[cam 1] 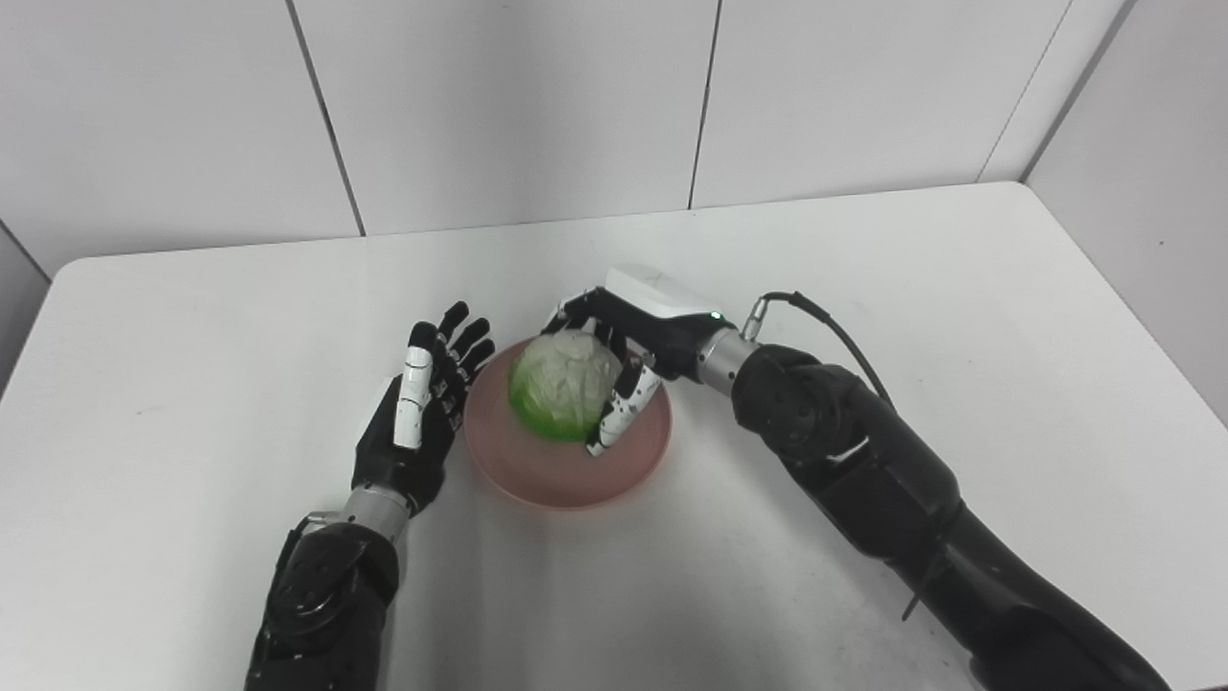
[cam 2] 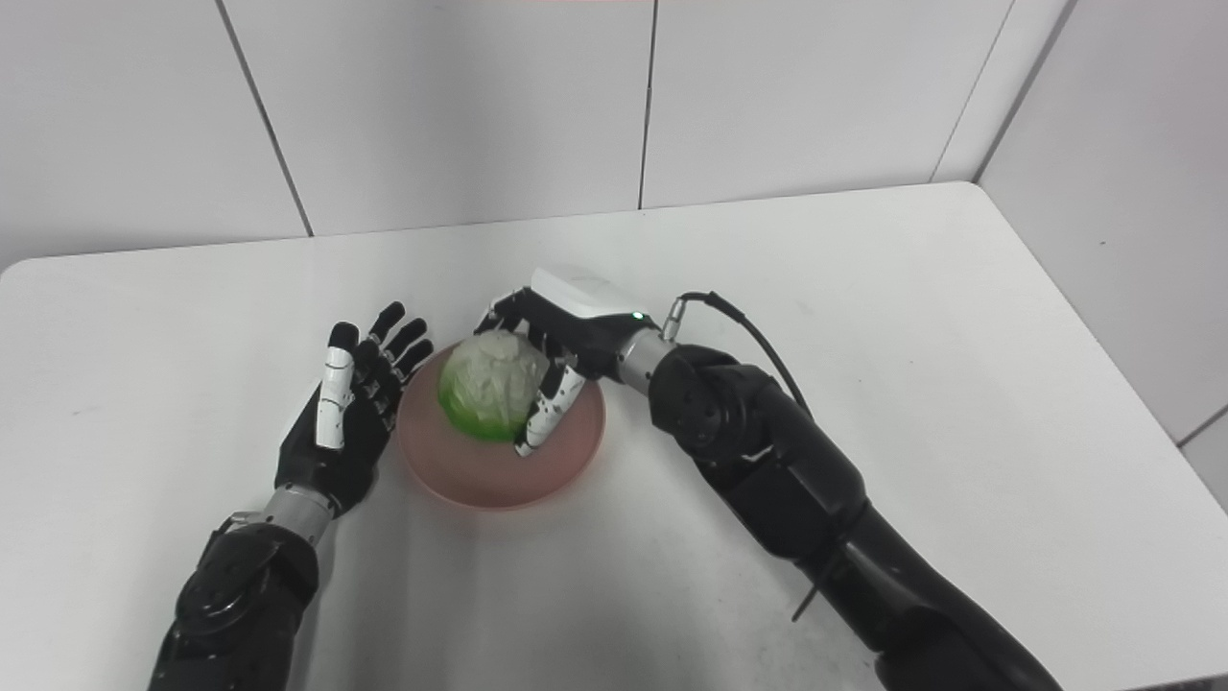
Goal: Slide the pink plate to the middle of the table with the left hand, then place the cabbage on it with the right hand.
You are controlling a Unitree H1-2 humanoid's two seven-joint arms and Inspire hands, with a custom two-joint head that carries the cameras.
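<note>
The pink plate (cam 1: 549, 477) lies near the middle of the white table (cam 1: 192, 317). A pale green cabbage (cam 1: 562, 386) rests on the plate's far half. My right hand (cam 1: 641, 331) reaches in from the right and is shut on the cabbage, thumb along its near right side and fingers curled behind it. My left hand (cam 1: 419, 411) stands open on its edge just left of the plate, fingers spread and pointing away, close to the rim; whether it touches the rim I cannot tell.
White wall panels (cam 1: 518, 106) rise behind the table's far edge, and a side wall (cam 1: 1151, 211) closes in at the right. A black cable (cam 1: 844, 336) loops off my right wrist. Bare tabletop lies on both sides of the plate.
</note>
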